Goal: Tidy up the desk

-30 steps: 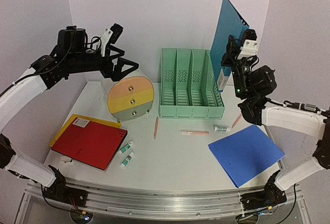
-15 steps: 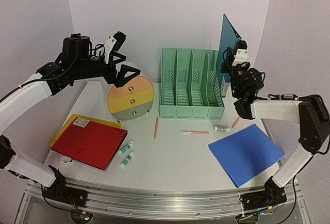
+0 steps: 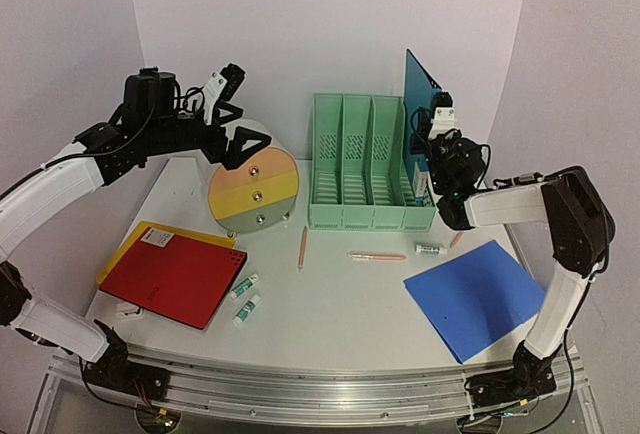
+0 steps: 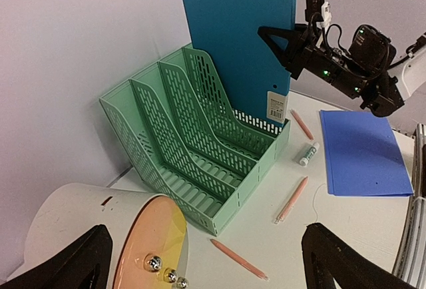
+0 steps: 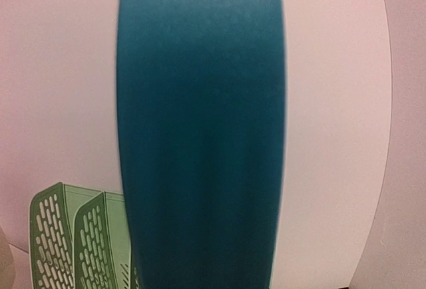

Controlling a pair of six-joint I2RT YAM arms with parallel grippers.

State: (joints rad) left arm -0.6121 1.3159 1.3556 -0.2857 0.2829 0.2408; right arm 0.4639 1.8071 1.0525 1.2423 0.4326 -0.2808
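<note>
The desk is a white tabletop with a metal rail along its front. My right gripper is shut on the right edge of an upright teal folder, whose lower end stands in the rightmost slot of the mint-green rack. The left wrist view shows this grip on the folder. The folder covers the middle of the right wrist view and hides the fingers. My left gripper is open and empty above the round drawer unit, its fingertips at the frame's bottom corners.
A red folder lies on a yellow one at front left. A blue folder lies at front right. Pink pens and glue sticks are scattered mid-desk.
My right gripper has moved left and down with the teal folder, sinking it into the rack's rightmost slot. My left gripper has moved slightly down and stays open.
</note>
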